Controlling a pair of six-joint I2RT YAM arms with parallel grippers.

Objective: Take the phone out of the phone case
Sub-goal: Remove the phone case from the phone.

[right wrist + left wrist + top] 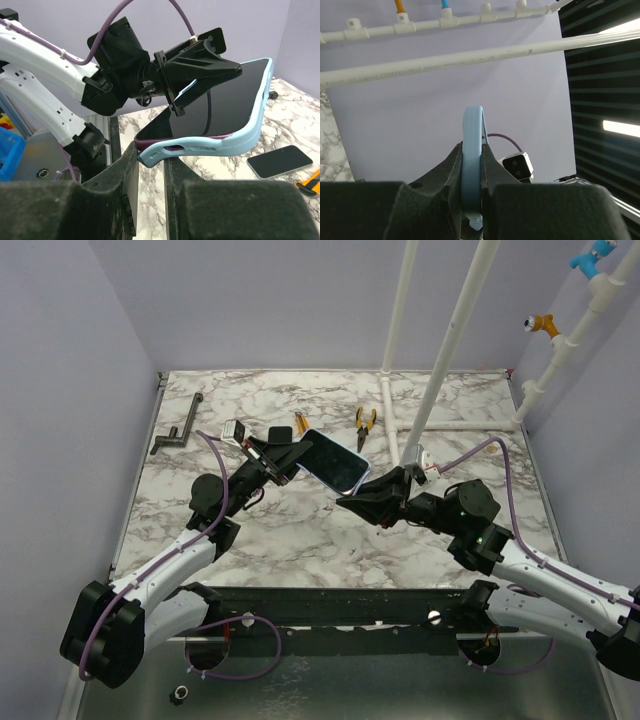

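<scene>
Since peeling wants a hold at both ends, the phone (pixel 335 462) hangs in the air over the marble table (pixel 300 560) between the arms: the left gripper (pixel 471 165) clamps one end, while the right gripper (pixel 150 155) pinches the light-blue phone case (pixel 240 142) at the opposite corner (a purple edge seems to lift there).

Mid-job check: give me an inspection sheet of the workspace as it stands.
Surface: marble table.
Job's things: phone in blue phone case, held in the air; its near corner is lifting out.
Clutter: pliers, dark crank, second phone lying flat.
Grippers: left tool shut on case edge; right tool on case corner.
Cables: purple cable on each arm.
Surroundings: white pipes, lilac walls.
</scene>
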